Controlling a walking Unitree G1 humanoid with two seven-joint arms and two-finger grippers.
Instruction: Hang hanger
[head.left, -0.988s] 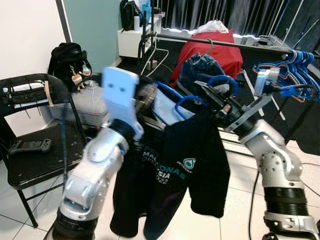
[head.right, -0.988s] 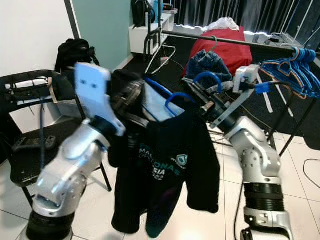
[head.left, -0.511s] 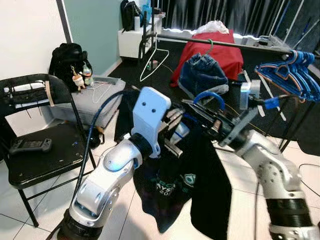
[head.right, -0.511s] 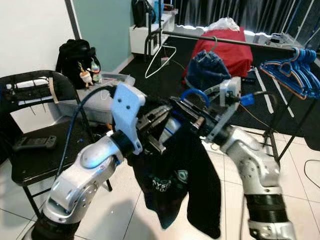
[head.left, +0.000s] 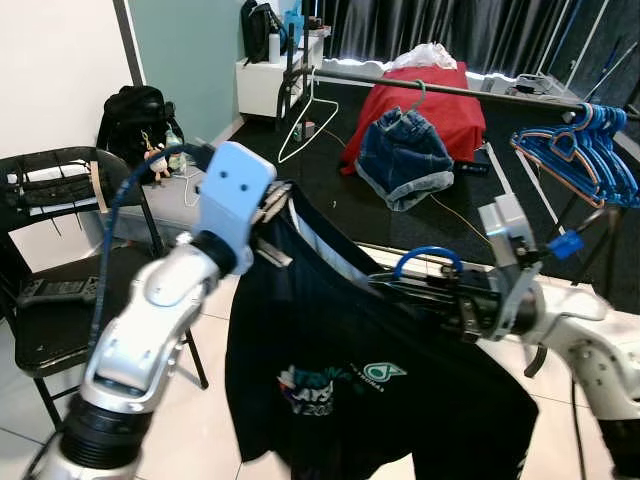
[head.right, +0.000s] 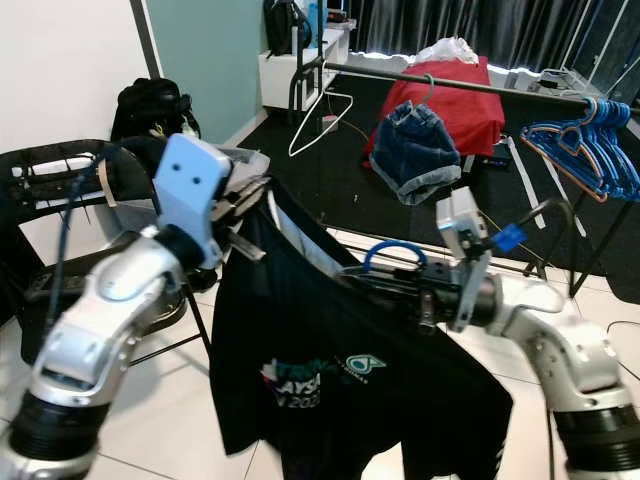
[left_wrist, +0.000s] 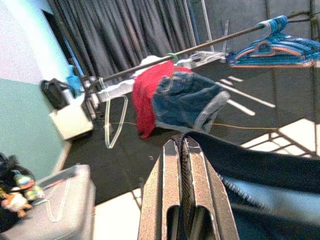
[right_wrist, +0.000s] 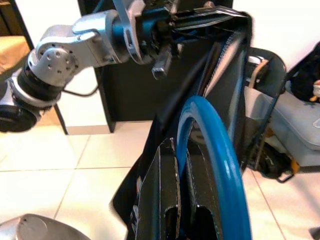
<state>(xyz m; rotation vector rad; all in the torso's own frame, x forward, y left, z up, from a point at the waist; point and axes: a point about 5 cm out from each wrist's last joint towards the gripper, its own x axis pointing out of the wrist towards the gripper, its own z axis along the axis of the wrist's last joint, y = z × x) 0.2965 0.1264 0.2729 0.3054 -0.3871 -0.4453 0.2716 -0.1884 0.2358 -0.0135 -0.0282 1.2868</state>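
Observation:
A black T-shirt (head.left: 340, 360) with a printed logo hangs spread between my two arms on a blue hanger, whose hook (head.left: 428, 258) rises above the cloth. My right gripper (head.left: 388, 287) is shut on the hanger just below that hook; the right wrist view shows the blue hook (right_wrist: 220, 150) beside the fingers (right_wrist: 167, 200). My left gripper (head.left: 278, 198) is up at the left, shut on the shirt's shoulder edge; in the left wrist view the cloth (left_wrist: 260, 165) runs out from between the fingers (left_wrist: 200, 185). The clothes rail (head.left: 460, 90) stands further back.
On the rail hang denim shorts (head.left: 405, 155) and several blue hangers (head.left: 585, 140); a white hanger (head.left: 305, 125) hangs at its left end. A black folding chair (head.left: 60, 330) with a controller (head.left: 40, 290) stands at the left, and a backpack (head.left: 135, 115) behind it.
My left gripper has drawn the shirt's shoulder to the left, spreading the shirt wide. The right gripper with the hanger has dropped lower and nearer.

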